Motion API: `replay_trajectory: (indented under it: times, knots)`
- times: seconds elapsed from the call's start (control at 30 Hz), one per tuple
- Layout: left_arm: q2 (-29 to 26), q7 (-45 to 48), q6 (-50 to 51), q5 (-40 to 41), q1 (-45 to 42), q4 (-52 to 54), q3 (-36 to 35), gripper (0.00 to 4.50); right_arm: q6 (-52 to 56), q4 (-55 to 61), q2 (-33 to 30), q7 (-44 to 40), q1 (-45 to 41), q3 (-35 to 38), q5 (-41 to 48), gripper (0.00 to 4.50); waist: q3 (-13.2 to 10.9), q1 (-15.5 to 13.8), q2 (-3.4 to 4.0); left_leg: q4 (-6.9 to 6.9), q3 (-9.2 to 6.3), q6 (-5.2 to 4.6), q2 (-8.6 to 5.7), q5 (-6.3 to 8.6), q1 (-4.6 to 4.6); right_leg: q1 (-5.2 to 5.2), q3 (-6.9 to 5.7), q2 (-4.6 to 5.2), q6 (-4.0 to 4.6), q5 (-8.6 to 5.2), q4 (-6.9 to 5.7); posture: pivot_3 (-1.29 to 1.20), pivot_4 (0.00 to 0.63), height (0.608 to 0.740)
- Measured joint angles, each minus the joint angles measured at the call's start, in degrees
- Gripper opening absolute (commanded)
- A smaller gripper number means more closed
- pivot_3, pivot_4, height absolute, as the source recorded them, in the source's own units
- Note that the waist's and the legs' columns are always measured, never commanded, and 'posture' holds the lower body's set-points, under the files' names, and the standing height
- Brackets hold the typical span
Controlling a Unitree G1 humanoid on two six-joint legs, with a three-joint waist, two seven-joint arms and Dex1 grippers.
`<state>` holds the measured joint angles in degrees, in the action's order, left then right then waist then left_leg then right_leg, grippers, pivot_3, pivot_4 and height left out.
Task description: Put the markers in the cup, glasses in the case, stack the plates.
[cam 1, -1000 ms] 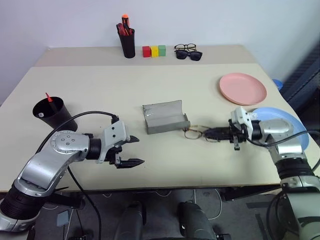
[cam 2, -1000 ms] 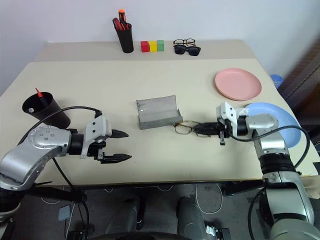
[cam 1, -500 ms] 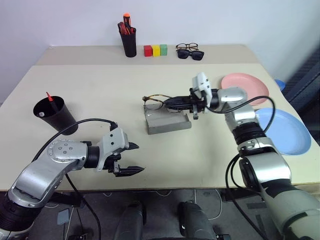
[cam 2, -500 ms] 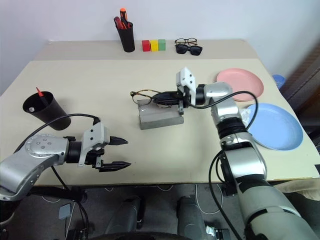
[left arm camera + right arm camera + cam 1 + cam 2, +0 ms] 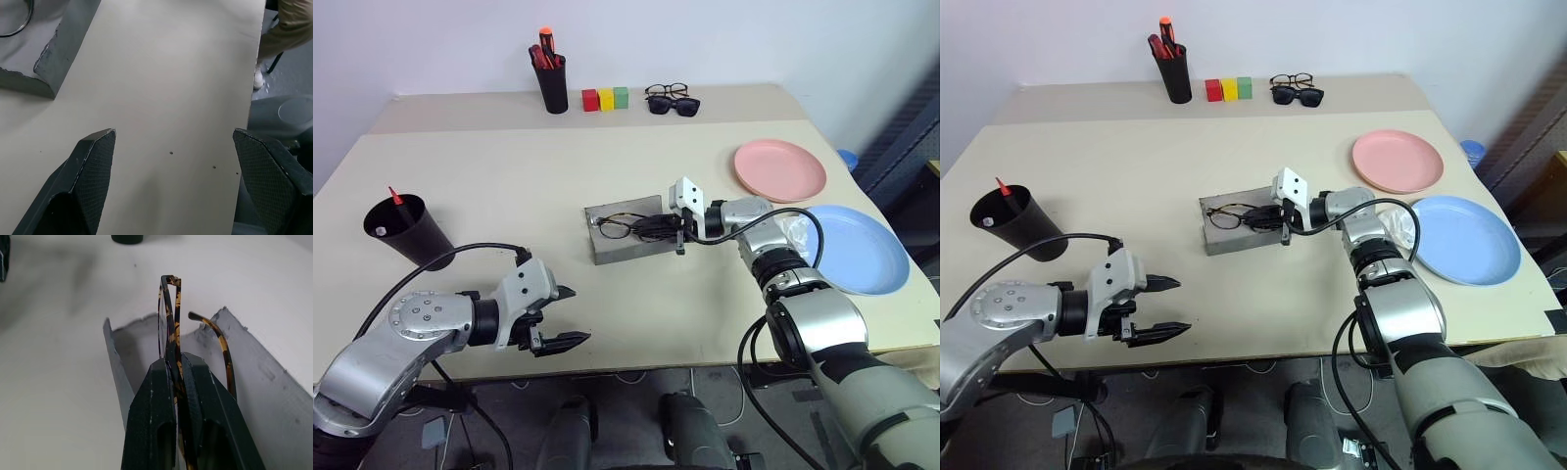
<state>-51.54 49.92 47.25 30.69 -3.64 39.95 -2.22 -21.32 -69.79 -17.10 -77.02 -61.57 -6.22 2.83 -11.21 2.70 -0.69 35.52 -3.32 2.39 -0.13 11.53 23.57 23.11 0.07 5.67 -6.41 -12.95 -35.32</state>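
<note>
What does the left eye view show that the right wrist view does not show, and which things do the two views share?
Left eye view alone: the whole left gripper open over the table's near edge, the red marker in the black cup, the pink plate, the blue plate, and the pen holder, blocks and two more pairs of eyewear at the back.

Right wrist view alone: the tortoiseshell temples and how the fingers pinch the frame.

Shared: the right gripper shut on the glasses over the open grey case, a left gripper fingertip and the black cup's base.

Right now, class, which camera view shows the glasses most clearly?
The right wrist view: the glasses sit close up, pinched in the right gripper above the open case. Both eye views show them smaller; the left wrist view shows a case corner.
</note>
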Motion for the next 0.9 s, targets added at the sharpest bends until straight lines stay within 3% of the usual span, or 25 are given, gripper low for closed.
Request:
replay_trajectory:
  times: [0.03, 0.23, 0.43, 0.53, 0.7, 0.87, 0.9]
  knots:
    - [0.0, -0.36, 0.04, 0.11, 0.27, 0.21, -0.57, 3.9, 0.21, -0.27, -0.04, -0.34, -0.01, -0.01, -0.43, 1.1, 0.0, -0.01, 0.0, 0.0, 0.0, 0.0, 0.0, 0.0, 0.0, 0.0, 0.0, 0.0, 0.0, 0.0, 0.0, 0.0, 0.15, 0.74]
    - [0.67, -2.32, 0.04, 1.48, -0.78, -0.75, -2.35, 3.9, 0.37, -0.39, -0.62, -1.66, 0.0, 0.13, -1.47, 4.03, -0.01, -0.14, 0.01, -0.01, 0.0, 0.01, 0.0, -0.01, 0.0, 0.0, 0.01, 0.0, 0.0, 0.0, 0.0, 0.0, 0.15, 0.74]
    - [5.09, -6.64, -1.53, -0.3, -10.28, -9.0, -1.92, 3.9, 2.22, 8.07, -6.47, -4.67, 1.03, 3.9, 2.06, 4.03, -0.05, -0.38, 0.02, -0.01, -0.01, 0.07, -0.01, -0.04, 0.01, -0.03, 0.01, -0.01, -0.03, 0.0, 0.02, 0.0, 0.15, 0.74]
    - [6.72, -6.75, -2.84, -2.24, -17.37, -16.29, 0.27, 3.9, 8.18, 24.43, -12.73, -4.97, 8.84, 6.55, 5.92, 4.03, -0.03, -1.11, -0.02, -0.02, -0.04, 0.06, -0.01, -0.04, 0.01, -0.08, -0.02, -0.01, -0.13, -0.03, 0.01, 0.0, 0.15, 0.74]
    - [9.43, -3.67, -8.53, -7.56, -29.42, -34.21, 5.72, 3.9, 24.84, 56.92, -25.17, 0.42, 38.1, 14.07, 10.17, 4.03, -0.03, -3.47, 0.0, -0.23, -0.04, 0.06, -0.02, -0.04, 0.09, 0.03, -0.06, 0.0, -0.21, -0.11, 0.05, 0.0, 0.15, 0.74]
    - [14.34, 0.87, -19.95, -15.91, -43.79, -58.88, 11.25, 3.9, 36.59, 78.36, -28.51, 7.84, 61.55, 25.69, 14.31, 4.03, -0.05, -2.84, -0.02, -0.1, 0.09, 0.07, -0.02, -0.04, 0.11, 0.09, 0.05, 0.01, -0.15, -0.11, 0.18, 0.0, 0.15, 0.74]
    - [16.3, 1.68, -22.57, -17.74, -47.76, -65.33, 12.59, 3.36, 37.54, 81.49, -28.51, 9.15, 65.69, 28.0, 14.52, 4.1, -0.06, -3.13, -0.1, 0.03, 0.07, 0.07, -0.02, -0.04, 0.14, 0.07, 0.01, 0.0, -0.18, -0.13, 0.18, 0.0, 0.15, 0.74]
